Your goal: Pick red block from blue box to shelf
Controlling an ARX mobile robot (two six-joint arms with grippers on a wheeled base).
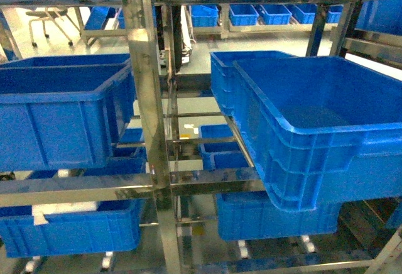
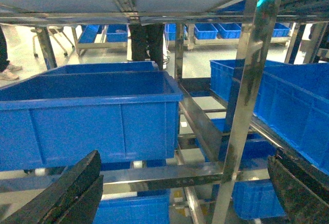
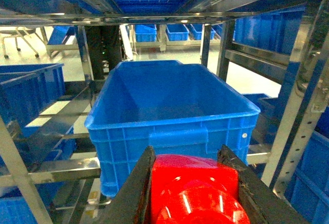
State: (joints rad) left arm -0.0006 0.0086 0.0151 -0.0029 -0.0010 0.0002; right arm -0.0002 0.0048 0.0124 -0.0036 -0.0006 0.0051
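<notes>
Left: large dark blue ribbed plastic crate (image 1: pixel 59 114) sits on a tier of the shiny stainless-steel shelf (image 1: pixel 147 98); its inside is not visible. A reflective flat post stands between it and the right side. Left gripper (image 2: pixel 175 193): 2 black fingers (image 2: pixel 67 196) spread wide apart, nothing between them. Right: second dark blue ribbed crate (image 3: pixel 175 116), interior visible and bare, directly ahead of the right gripper (image 3: pixel 193 193). Its fingers (image 3: pixel 136 190) are clenched on the small glossy red plastic block (image 3: pixel 193 190), held just short of the crate's near wall.
</notes>
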